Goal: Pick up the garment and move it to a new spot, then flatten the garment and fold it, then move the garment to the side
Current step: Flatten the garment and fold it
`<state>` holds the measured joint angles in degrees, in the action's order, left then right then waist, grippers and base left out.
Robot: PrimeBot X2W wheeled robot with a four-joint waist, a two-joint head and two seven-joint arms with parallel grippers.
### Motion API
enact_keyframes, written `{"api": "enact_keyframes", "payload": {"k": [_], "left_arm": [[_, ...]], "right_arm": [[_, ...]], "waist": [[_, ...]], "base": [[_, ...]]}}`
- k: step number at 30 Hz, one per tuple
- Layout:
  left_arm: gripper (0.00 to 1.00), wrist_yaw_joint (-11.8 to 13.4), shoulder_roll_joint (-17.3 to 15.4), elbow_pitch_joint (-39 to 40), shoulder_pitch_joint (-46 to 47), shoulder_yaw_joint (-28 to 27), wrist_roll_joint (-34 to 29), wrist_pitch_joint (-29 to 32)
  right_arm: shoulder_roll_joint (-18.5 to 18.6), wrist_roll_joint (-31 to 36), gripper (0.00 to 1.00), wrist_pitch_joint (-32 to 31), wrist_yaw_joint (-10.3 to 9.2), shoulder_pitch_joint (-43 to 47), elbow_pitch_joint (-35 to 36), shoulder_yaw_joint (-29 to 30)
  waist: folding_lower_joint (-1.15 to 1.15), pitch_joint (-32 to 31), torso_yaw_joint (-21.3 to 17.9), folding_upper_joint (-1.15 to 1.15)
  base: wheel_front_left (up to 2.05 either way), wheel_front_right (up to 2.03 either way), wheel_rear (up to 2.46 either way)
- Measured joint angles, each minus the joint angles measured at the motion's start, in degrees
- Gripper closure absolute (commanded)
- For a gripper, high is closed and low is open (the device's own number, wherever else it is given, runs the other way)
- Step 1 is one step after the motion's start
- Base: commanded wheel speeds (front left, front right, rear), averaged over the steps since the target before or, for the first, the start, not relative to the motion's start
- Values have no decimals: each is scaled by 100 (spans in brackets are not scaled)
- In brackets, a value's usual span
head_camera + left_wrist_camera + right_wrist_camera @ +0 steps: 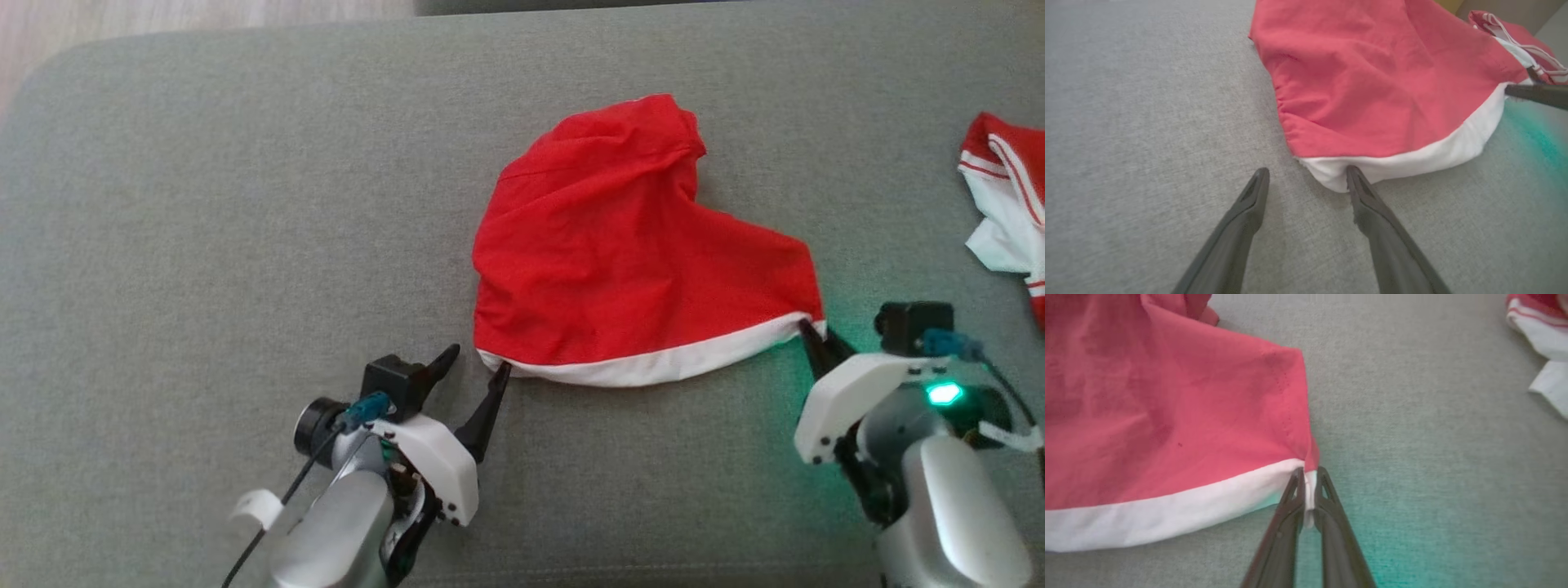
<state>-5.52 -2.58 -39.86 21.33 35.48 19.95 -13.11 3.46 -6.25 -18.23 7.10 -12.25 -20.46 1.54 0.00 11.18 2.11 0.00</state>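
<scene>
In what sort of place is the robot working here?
Probably a home: the surface is a grey upholstered cushion like a sofa seat, pale wood floor shows beyond its corner, and a red garment and a red-and-white garment lie on it.

Left gripper: gaping wide, one fingertip touching the white hem.
Garment: lying rumpled on the grey cushion, red with a white band.
Right gripper's finger: meeting the hem's far corner.
</scene>
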Motion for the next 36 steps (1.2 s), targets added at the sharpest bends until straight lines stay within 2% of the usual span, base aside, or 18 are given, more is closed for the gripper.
{"api": "enact_keyframes", "payload": {"k": [10, 15, 27, 36], "left_arm": [[0, 5, 4, -342, 266, 270, 98, -69], [0, -2, 3, -445, 378, 357, 100, -119], [0, -154, -5, -502, 452, 948, 521, -159], [0, -162, -387, -100, 446, 1434, 1021, 442]], "right_arm": [[8, 535, 100, 66, 0, -294, -49, 687], [1, 608, 100, 116, 0, -409, -100, 811], [-2, 684, 100, 183, 0, -487, -223, 844], [-5, 684, 100, 192, 0, -477, -224, 809]], "waist": [[0, 56, -176, 0], [0, 103, -230, 0], [0, 98, -292, 0], [0, -34, -310, 0]], "base": [[0, 0, 0], [0, 0, 0], [0, 0, 0], [0, 0, 0]]}}
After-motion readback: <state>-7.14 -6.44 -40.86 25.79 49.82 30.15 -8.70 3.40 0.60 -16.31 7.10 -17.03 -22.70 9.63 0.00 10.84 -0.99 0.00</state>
